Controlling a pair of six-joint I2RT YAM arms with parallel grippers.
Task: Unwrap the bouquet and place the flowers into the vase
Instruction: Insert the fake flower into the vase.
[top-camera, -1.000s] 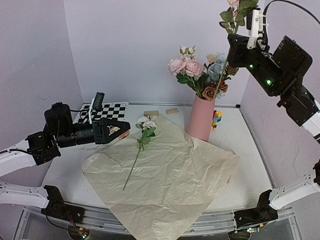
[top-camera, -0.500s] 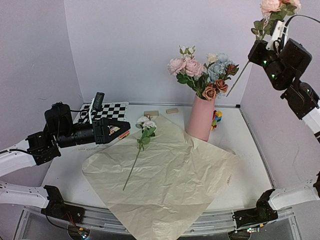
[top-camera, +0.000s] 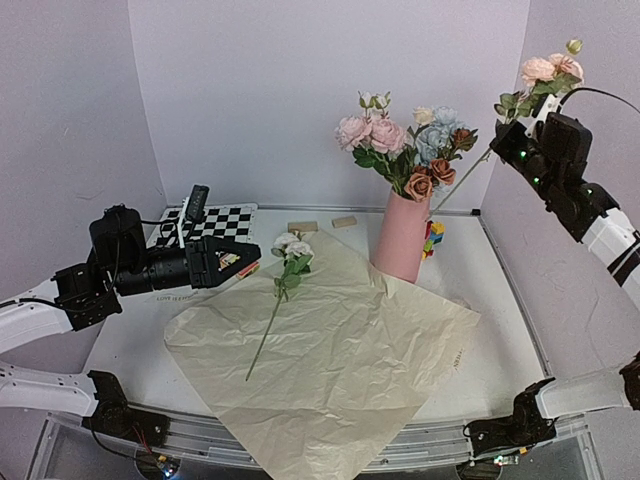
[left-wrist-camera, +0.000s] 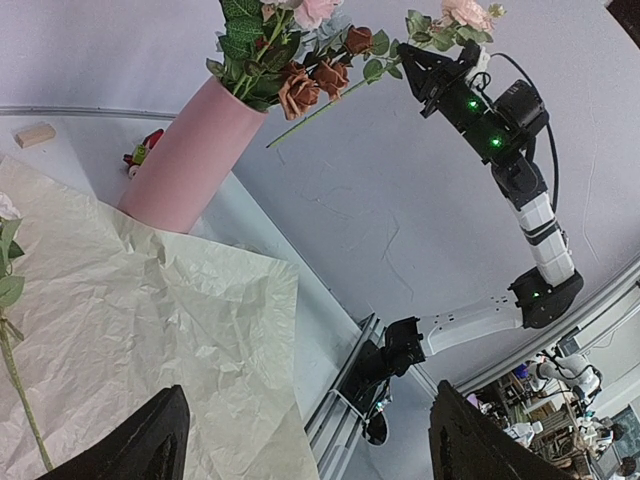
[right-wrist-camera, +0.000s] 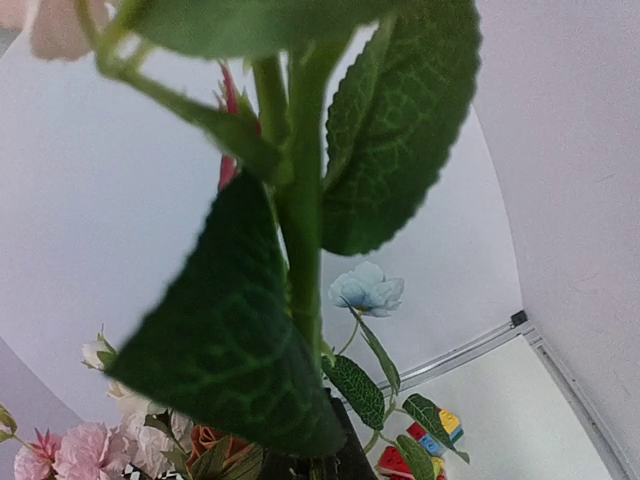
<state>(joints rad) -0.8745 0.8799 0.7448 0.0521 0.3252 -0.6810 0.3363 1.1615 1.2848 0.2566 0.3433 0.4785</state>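
The pink vase (top-camera: 400, 240) (left-wrist-camera: 185, 160) stands at the back right and holds several flowers (top-camera: 405, 145) (left-wrist-camera: 300, 80). High to its right, my right gripper (top-camera: 512, 140) (right-wrist-camera: 320, 468) is shut on the green stem (right-wrist-camera: 300, 230) of a pink flower (top-camera: 548, 68). That stem slants down-left, its lower end hanging in the air beside the vase. One white flower (top-camera: 285, 268) lies on the spread-out paper (top-camera: 330, 350) (left-wrist-camera: 150, 320). My left gripper (top-camera: 240, 262) (left-wrist-camera: 310, 450) hovers open at the paper's left edge, holding nothing.
A checkerboard (top-camera: 215, 222) lies at the back left behind the left arm. Two small wooden blocks (top-camera: 302, 226) sit near the back wall. Colourful toy blocks (top-camera: 433, 238) (right-wrist-camera: 430, 450) stand just right of the vase. Walls close in on both sides.
My right arm has swung to the right and lowered, tilting the pink flower so its bloom has come into view. The left arm, the paper and the white flower have not moved.
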